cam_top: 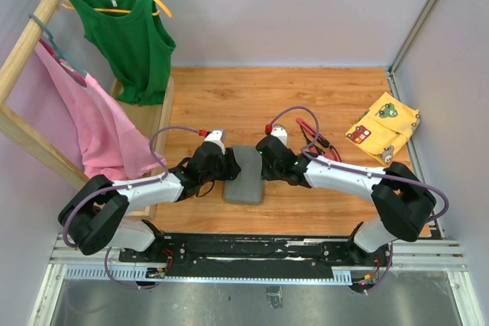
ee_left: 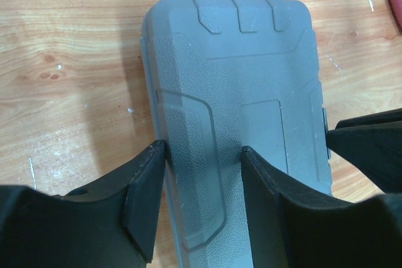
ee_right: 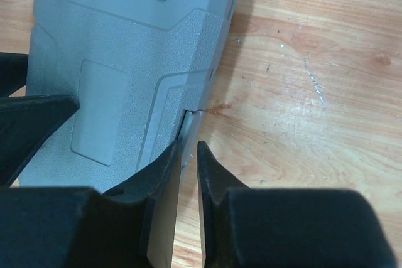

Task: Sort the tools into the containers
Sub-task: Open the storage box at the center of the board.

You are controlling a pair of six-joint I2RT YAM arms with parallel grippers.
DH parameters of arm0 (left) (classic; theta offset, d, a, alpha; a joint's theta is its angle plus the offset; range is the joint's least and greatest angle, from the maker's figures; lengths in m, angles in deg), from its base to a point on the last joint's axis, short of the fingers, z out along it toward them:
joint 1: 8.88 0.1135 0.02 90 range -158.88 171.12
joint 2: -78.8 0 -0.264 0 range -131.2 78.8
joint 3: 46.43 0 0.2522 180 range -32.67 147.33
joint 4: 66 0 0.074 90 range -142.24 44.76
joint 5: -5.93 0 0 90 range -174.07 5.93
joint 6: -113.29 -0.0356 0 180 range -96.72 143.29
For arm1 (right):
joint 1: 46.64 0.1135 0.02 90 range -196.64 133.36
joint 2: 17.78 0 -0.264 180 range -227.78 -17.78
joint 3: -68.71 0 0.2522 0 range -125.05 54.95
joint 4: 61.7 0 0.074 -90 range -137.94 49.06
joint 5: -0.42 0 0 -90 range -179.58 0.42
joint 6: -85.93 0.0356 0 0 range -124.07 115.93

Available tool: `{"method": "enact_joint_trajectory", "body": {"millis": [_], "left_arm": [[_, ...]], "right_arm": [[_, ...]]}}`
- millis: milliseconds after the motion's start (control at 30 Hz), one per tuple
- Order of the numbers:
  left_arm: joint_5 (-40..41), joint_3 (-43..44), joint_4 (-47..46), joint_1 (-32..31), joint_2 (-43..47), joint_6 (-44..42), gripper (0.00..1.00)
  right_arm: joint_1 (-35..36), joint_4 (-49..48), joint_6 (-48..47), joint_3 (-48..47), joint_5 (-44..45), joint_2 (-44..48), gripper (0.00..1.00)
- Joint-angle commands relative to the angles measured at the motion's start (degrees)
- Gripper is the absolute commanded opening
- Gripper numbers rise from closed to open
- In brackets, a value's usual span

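Grey case (cam_top: 243,175) lies closed, flat on table (cam_top: 229,97) between arms; contents hidden. Left hand (ee_left: 201,152) open, fingers astride case's left edge. Right hand (ee_right: 189,149) pinched onto case's right rim. Red-handled tool (cam_top: 312,133) loose on table, just beyond right hand.

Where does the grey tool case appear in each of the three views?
Top external: the grey tool case lies just below the picture's middle, on the wooden table.
Left wrist: the grey tool case fills the middle, from top to bottom.
Right wrist: the grey tool case fills the upper left.
Shared landmark: the wooden table under it, seen in all three.
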Motion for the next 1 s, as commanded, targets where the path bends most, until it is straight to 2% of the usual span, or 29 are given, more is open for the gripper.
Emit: {"method": "enact_joint_trajectory", "body": {"millis": [0,67,267,967], "left_arm": [[2.3,-1.7,4.4,-0.4,-3.9,0.2,0.36],[2.9,-1.3,4.7,-0.4,-4.6,0.3,0.31],[4.4,-0.8,5.8,-0.4,-5.2,0.8,0.27],[6.5,0.7,8.0,-0.4,-6.5,1.4,0.25]], "right_arm": [[0.8,8.9,-1.4,0.3,4.8,-4.2,0.16],[0.8,9.8,-1.5,0.4,5.7,-4.4,0.15],[0.8,12.6,-2.0,0.0,8.5,-4.6,0.13],[-2.7,14.8,-1.8,6.3,11.0,6.1,0.12]]}}
